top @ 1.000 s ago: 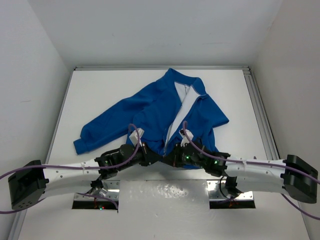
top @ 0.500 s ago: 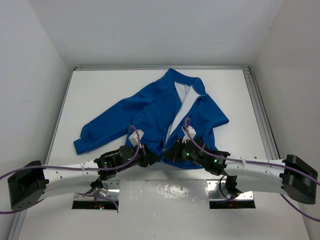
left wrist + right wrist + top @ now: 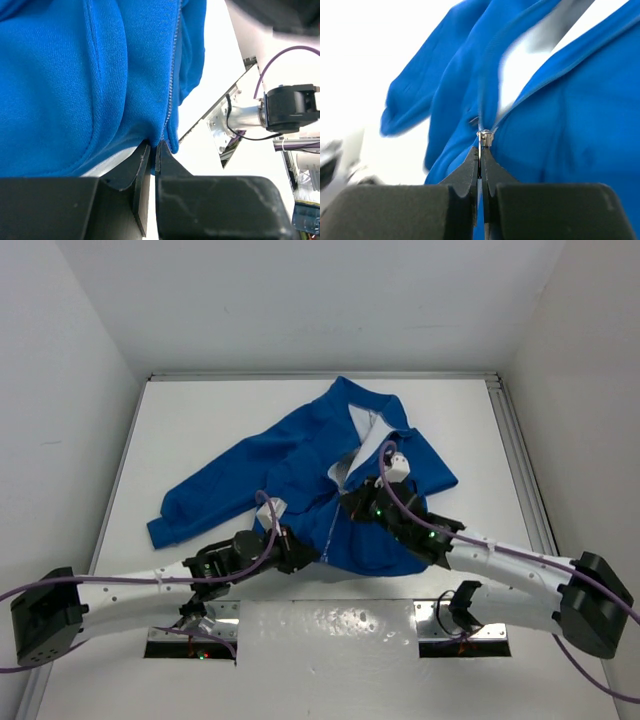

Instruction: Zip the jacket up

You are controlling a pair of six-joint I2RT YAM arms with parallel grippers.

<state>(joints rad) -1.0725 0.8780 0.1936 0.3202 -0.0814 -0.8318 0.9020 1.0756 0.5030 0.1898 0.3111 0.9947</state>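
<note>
The blue jacket (image 3: 290, 455) lies spread on the white table, collar at the far side, with white lining showing in the upper front opening. At the bottom hem my left gripper (image 3: 312, 558) is shut on the fabric beside the zipper's lower end (image 3: 154, 149); the closed zipper teeth (image 3: 172, 75) run up from it. About halfway up the front, my right gripper (image 3: 350, 498) is shut on the pull tab of the silver zipper slider (image 3: 484, 138), its tips (image 3: 480, 152) just below the slider. Above the slider the two front edges (image 3: 530, 85) spread apart.
The white table (image 3: 200, 420) is boxed in by white walls, with an aluminium rail (image 3: 520, 470) along its right side. One sleeve (image 3: 185, 510) stretches to the left. The arms' base plates (image 3: 190, 638) (image 3: 462, 625) sit at the near edge.
My right gripper has travelled from the hem up the jacket front with the zipper slider, closing the lower part of the zipper. My left gripper has stayed at the hem.
</note>
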